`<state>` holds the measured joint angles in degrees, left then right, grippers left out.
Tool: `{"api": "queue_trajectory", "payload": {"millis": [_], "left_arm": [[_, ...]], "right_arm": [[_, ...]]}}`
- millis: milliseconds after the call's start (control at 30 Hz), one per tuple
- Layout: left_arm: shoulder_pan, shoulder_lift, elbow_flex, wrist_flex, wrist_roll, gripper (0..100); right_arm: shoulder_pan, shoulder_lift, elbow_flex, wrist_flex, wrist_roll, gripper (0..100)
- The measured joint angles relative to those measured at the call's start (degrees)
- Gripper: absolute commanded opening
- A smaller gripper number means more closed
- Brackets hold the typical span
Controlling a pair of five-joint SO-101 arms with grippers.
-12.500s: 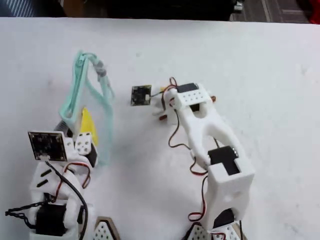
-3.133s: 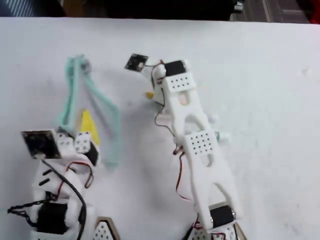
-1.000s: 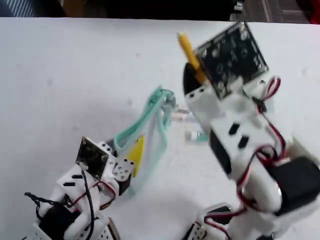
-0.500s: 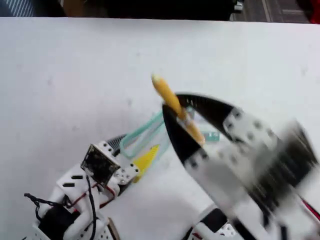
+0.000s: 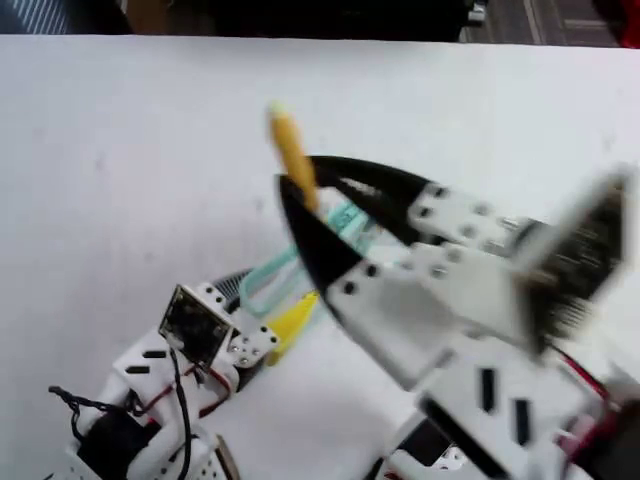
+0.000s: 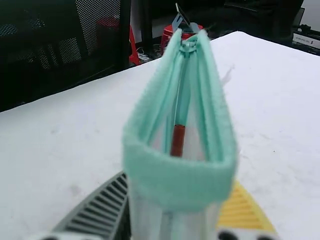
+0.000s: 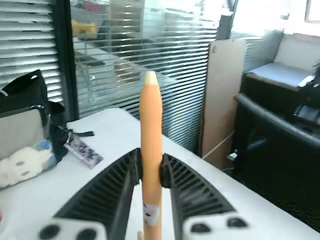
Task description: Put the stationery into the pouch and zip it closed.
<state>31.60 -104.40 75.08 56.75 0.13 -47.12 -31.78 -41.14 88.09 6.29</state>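
The pen (image 7: 150, 150) I grip is orange, pale at its tip. The pouch (image 6: 175, 187) is mint green; inside it lies something reddish (image 6: 176, 141), perhaps another pen.

white table (image 5: 110, 140), window blinds (image 7: 30, 35), black chair (image 7: 280, 145)

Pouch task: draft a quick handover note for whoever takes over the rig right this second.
Left gripper: shut on the pouch, gripping one end, mouth open and unzipped.
Right gripper: shut on the orange pen, raised, apparently over the pouch's far end in the high view.
Done: one red-tipped item sits inside the pouch.
Left to do: lower the orange pen through the open mouth, check for any other stationery, then zip the pouch closed.
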Motion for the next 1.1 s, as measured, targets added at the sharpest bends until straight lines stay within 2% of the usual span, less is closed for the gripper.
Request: {"api": "queue_trajectory", "payload": {"millis": [167,333,500,733,933,1100], "left_arm": [[0.00,0.00,0.00,0.00,0.00,20],[-0.18,0.00,0.00,0.00,0.00,20],[-3.52,0.00,0.00,0.00,0.00,20],[-4.04,0.00,0.00,0.00,0.00,20],[-4.13,0.00,0.00,0.00,0.00,20],[-4.13,0.00,0.00,0.00,0.00,20]], "right_arm": [[-1.41,1.76,2.73,-3.34,0.00,1.8],[-4.48,1.85,12.31,-9.23,0.00,1.8],[-5.98,-5.71,28.31,-19.25,0.00,1.7],[-6.24,-16.70,54.51,-37.36,0.00,1.7],[-6.33,-18.20,57.41,-39.30,1.41,1.7],[-5.45,-18.99,57.41,-34.29,1.67,1.7]]}}
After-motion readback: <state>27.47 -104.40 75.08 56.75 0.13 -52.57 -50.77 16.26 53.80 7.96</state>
